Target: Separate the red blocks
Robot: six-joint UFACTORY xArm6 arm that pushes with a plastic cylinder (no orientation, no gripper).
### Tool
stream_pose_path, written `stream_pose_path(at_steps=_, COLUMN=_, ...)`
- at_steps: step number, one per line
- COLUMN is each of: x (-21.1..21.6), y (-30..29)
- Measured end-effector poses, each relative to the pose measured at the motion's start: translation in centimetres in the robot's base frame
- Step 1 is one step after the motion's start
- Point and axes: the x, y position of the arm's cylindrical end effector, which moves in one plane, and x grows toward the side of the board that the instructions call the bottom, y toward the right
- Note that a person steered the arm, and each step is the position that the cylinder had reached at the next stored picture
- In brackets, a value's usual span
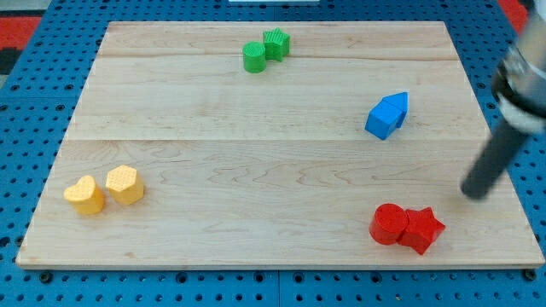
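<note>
Red blocks: red cylinder (388, 223) and red star (423, 229) touching, near wooden board (256, 170) bottom-right corner. My tip (474, 194), bare rod with no jaws to open or close, up-right of star, apart. Judged: staged to wedge pair apart. Blue block (387, 115) above pair.
</note>
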Motion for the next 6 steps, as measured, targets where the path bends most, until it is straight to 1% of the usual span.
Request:
stream_pose_path(at_steps=1, x=4.8, y=-1.4)
stream_pose_path(at_steps=2, x=4.5, y=-9.3)
stream_pose_path(at_steps=3, x=2.5, y=-17.2)
stream_pose_path(at_steps=4, x=2.1, y=-14.8)
stream_pose_path(at_steps=5, x=3.4, y=-12.5)
stream_pose_path(at_steps=6, x=0.8, y=-12.5)
